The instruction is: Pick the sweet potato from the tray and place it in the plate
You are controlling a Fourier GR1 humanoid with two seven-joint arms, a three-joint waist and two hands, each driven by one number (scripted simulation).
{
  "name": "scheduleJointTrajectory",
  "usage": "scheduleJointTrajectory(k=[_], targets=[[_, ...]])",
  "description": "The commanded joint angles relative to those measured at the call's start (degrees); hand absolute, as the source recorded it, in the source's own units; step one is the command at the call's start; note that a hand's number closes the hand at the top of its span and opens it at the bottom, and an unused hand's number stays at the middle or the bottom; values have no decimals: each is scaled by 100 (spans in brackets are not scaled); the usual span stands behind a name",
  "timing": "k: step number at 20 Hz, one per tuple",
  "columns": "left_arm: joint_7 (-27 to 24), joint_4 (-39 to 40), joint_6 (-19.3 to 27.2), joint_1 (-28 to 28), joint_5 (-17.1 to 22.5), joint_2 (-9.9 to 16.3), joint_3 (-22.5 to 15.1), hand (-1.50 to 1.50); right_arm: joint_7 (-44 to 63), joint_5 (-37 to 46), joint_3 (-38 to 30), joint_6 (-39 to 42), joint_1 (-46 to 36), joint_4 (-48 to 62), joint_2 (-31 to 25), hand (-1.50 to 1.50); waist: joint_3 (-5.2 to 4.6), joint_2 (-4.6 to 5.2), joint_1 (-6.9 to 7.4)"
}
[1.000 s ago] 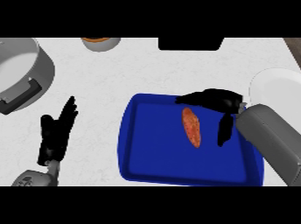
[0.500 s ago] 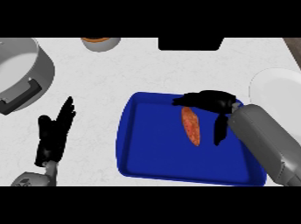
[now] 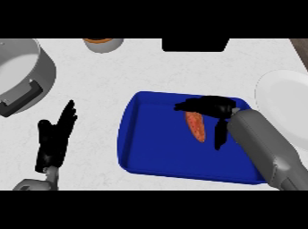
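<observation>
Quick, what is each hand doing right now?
Left hand: open, fingers straight, held above the counter, holding nothing.
Right hand: open over the sweet potato in the blue tray, not yet closed on it.

No readable text anywhere, tbh: no labels, brands, numbers or signs on anything in view.

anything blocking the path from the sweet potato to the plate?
Nothing visible. The sweet potato lies in the blue tray; the plate sits just right of it. Only the tray's rim and the right robot hand lie between.
</observation>
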Motion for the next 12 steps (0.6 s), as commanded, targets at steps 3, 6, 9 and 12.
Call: scheduleJointTrajectory(k=[3, 6, 9, 12], targets=[[346, -367, 5, 92, -284, -91, -7, 0, 66, 390, -105, 16, 346, -249, 223, 150, 5, -4, -30], [-268, 347, -167, -74, -242, -265, 109, 0, -707, 722, -142, -544, -18, 362, 130, 150, 6, 20, 0], [-17, 87, -120, -32, -307, -294, 218, 0, -825, 800, -402, -688, -41, 454, 260, 150, 6, 11, -7], [312, -36, -71, -205, -427, -327, 195, 0, -586, 845, -617, -655, -359, 492, 380, 150, 6, 9, -5]])
